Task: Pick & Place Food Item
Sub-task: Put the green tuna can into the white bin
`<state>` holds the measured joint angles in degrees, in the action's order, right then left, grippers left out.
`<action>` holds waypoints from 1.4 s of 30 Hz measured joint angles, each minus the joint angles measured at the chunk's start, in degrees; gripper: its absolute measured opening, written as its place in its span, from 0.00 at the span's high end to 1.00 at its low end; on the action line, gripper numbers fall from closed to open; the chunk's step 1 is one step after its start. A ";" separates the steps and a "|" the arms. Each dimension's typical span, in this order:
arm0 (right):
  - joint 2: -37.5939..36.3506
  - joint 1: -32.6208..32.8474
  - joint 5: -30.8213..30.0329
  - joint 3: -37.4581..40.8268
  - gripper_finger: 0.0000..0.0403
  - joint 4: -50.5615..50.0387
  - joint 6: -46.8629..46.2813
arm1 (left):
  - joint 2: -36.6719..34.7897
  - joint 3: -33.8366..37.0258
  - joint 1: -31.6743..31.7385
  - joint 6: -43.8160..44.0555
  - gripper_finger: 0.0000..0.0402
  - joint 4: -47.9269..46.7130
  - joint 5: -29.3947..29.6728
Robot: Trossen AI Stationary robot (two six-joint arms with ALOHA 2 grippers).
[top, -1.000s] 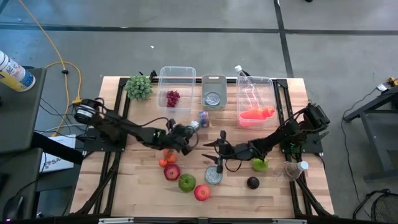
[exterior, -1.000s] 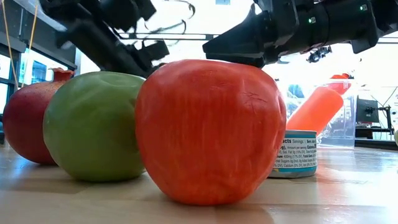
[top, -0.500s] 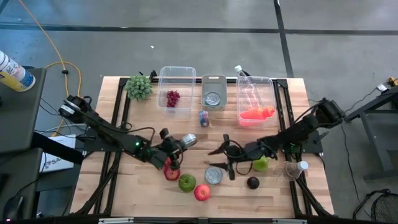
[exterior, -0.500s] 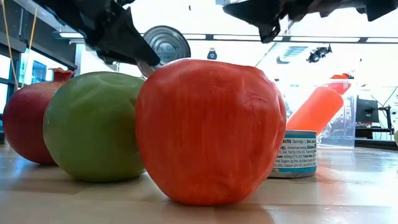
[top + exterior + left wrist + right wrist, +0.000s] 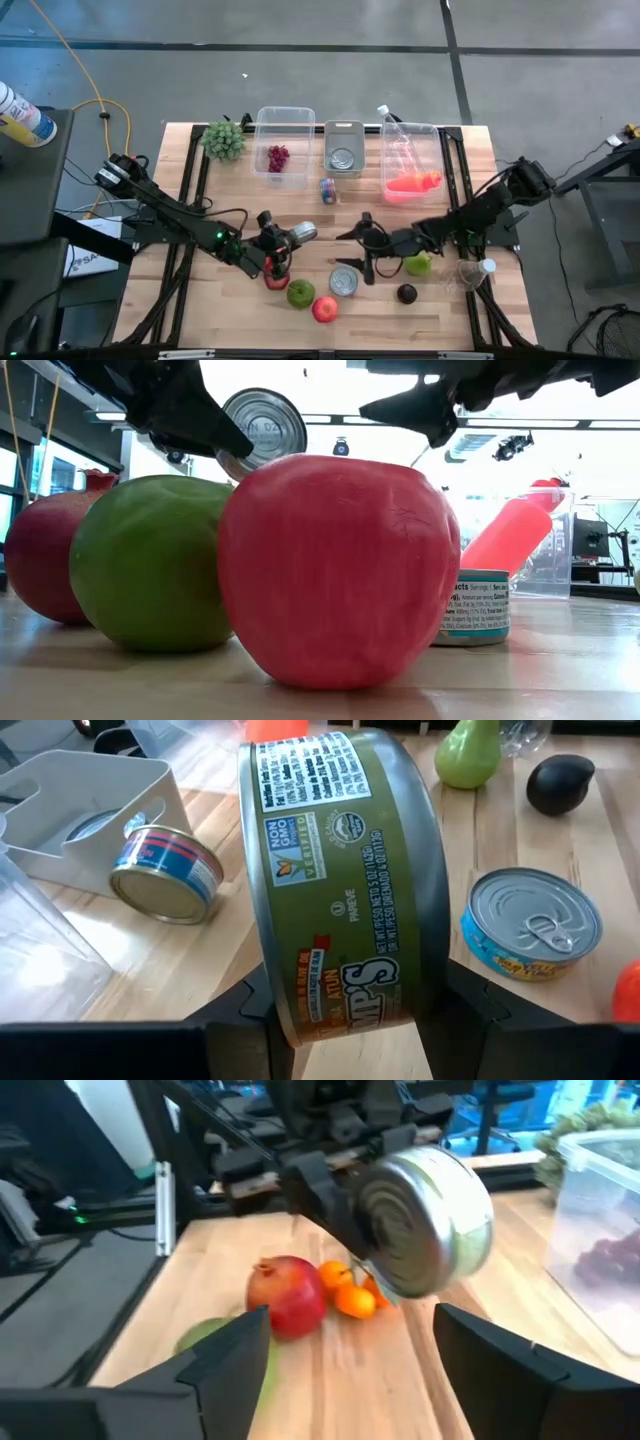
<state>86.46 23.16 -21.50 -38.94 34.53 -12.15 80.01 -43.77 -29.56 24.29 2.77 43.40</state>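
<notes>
Left pincer (image 5: 345, 1010): we have it clamped across the olive-green can (image 5: 340, 880), fingers on its two flat ends, the can raised off the counter (image 5: 420, 310) and tipped on edge.
Where the can is: we see it in mid-air above the pomegranate (image 5: 276, 277) and the green apple (image 5: 300, 292), at the front-centre of the counter.
Right pincer (image 5: 364, 250): we have its fingers spread wide and empty, hovering over the blue can (image 5: 344, 281) and pointing toward the raised can.
How it handles, in our judgement: rigid metal, fairly heavy for its bulk if full, with a glossy label that may slip; it will not crush.
Where we would hold: squarely on the two flat ends.
Risk as we read it: a tilted can may swivel between the fingers.
Likely bin: the grey one (image 5: 344, 130) already holding a can, though we cannot be sure.
</notes>
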 joint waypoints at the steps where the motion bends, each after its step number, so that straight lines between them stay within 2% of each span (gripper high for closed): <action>1: 0.00 -0.36 0.03 0.00 0.32 -0.49 -0.04 | 0.00 0.00 -0.02 -0.19 0.64 -0.11 -0.02; 9: 0.00 -2.24 0.19 0.00 0.30 -1.37 0.28 | 0.00 0.00 -0.31 0.85 0.64 0.08 -0.37; 21: 0.00 -2.20 3.50 0.00 0.31 -1.35 -0.05 | 0.00 0.00 -0.35 -0.97 0.64 2.78 -5.60; 26: 0.00 -0.96 3.32 0.00 0.28 -1.35 0.26 | 0.00 0.00 -0.50 -5.80 0.64 8.79 -9.39; 36: 0.00 1.53 3.56 0.00 0.18 -0.10 9.72 | 0.02 0.00 -1.97 -7.64 0.64 11.71 -9.60; 42: 0.00 1.61 3.47 0.00 0.17 -0.56 6.75 | 0.28 0.00 -1.97 -10.40 0.64 15.14 -12.89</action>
<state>86.46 24.76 -18.03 -38.94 33.98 -5.40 80.29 -43.77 -31.53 13.89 17.91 30.51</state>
